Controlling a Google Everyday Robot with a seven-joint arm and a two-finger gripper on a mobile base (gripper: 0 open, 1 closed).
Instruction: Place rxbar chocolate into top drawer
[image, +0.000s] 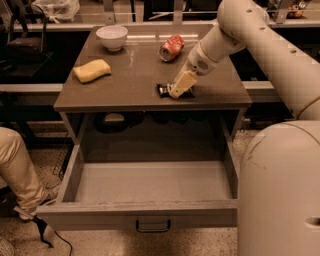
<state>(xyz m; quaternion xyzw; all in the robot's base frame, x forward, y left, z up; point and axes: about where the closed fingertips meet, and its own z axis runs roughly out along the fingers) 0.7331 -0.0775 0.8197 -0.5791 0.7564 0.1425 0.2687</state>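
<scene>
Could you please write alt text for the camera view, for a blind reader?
The robot's pincer is down at the rxbar chocolate near the front edge of the table, above the open top drawer. A crushed red can, a yellow sponge and a white bowl sit farther back.

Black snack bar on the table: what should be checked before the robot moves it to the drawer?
1. The top drawer is pulled open: ok.
2. Room in it for the bar: ok.
3. The end effector is down at the rxbar chocolate, near the front edge of the table: ok.
4. Firm hold on the bar: cannot tell.
5. The can, sponge and bowl lie apart from the bar: ok.
6. A person's leg is close beside the drawer: not ok, watch it.
</scene>
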